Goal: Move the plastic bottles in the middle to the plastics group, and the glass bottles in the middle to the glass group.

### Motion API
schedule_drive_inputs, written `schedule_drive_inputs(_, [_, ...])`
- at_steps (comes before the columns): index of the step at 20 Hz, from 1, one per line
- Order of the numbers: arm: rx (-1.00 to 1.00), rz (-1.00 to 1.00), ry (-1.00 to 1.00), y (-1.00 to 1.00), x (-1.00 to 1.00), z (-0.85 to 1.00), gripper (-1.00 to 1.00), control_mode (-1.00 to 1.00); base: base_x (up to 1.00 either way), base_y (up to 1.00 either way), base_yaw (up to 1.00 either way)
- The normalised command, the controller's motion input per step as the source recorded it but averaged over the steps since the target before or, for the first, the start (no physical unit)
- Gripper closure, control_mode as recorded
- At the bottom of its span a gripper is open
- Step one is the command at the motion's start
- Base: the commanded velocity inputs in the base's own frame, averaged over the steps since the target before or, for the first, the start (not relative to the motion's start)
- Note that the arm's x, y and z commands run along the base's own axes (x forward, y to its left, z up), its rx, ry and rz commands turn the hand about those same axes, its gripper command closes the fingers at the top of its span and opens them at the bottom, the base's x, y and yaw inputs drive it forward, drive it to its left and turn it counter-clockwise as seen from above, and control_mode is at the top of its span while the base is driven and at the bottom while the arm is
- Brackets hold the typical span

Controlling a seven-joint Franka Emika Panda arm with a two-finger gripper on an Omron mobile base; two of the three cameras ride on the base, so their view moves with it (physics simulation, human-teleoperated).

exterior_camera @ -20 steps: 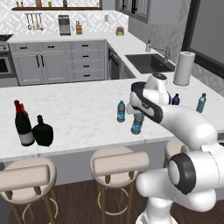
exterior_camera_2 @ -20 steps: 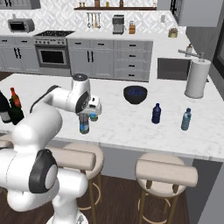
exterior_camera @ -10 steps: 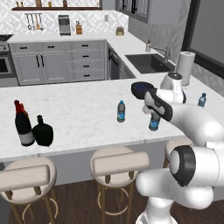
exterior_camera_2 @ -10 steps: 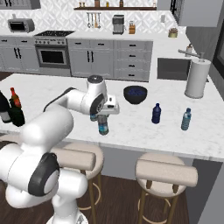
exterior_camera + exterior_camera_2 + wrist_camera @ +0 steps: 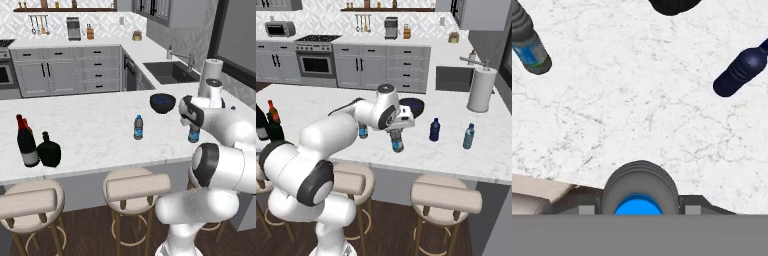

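Right of centre in the right base view, your gripper [image 5: 397, 136] was clamped partway shut on a water bottle [image 5: 398, 142], carried rightward from mid-counter over the last second. That put it near the dark-blue bottle [image 5: 434, 129] and teal bottle [image 5: 469, 136]. The other water bottle [image 5: 138, 127] stood mid-frame, unmoved.

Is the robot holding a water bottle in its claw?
Yes, the gripper is closed around a water bottle with a blue label, held upright above the white counter.

Bare marble between dark-blue bottle [image 5: 434, 130] and bowl [image 5: 410, 106]
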Motion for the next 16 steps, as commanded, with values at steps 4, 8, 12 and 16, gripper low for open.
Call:
schedule_drive_inputs(4, [0.0,-0.02,0.0,-0.83,0.35,0.01,1.0,-1.0,0.0,0.0,0.0])
schedule_drive_inputs(8, [0.0,-0.07,0.0,-0.72,0.35,0.0,1.0,-1.0,0.0,0.0,0.0])
schedule_drive_inputs(12, [0.03,-0.08,0.0,-0.43,0.45,0.0,1.0,-1.0,0.0,0.0,0.0])
schedule_drive_inputs(16, [0.08,-0.09,0.0,-0.28,0.45,-0.12,1.0,-1.0,0.0,0.0,0.0])
